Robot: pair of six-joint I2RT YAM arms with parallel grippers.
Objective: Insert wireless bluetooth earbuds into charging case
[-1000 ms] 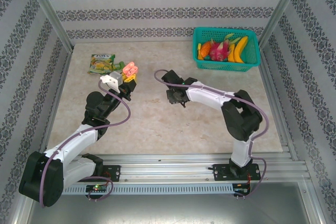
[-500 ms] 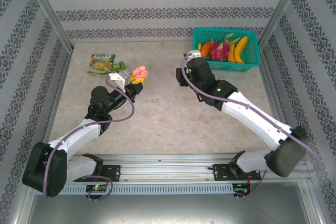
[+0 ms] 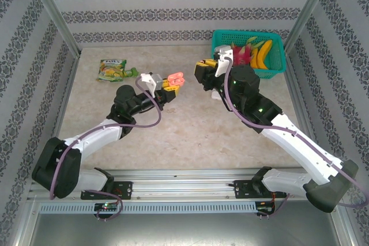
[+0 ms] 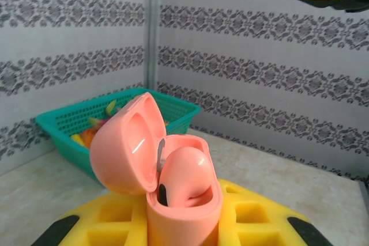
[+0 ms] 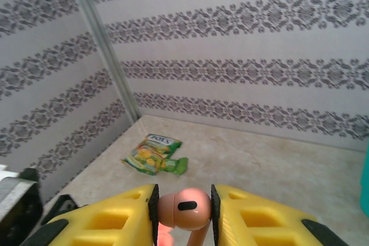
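My left gripper (image 3: 171, 82) is held above the table, shut on a pale pink charging case (image 4: 183, 205) that stands upright between its yellow fingers (image 4: 109, 223). The case's lid (image 4: 124, 145) is swung open to the left, and one pink earbud (image 4: 185, 174) sits inside. My right gripper (image 5: 183, 211) is shut on a second pink earbud (image 5: 183, 207), pinched by its head between yellow fingers (image 5: 115, 223), stem pointing down. In the top view the right gripper (image 3: 200, 73) hangs just right of the case (image 3: 173, 78), a small gap apart. White earbuds are out of view.
A teal basket (image 3: 279, 61) of toy fruit stands at the back right, close behind the right arm. A green snack packet (image 3: 113, 69) lies at the back left, also seen as the packet (image 5: 154, 154). Patterned walls close in the table.
The right arm swung from the table's middle up and back. The left gripper carried the pink case to the right, toward it.
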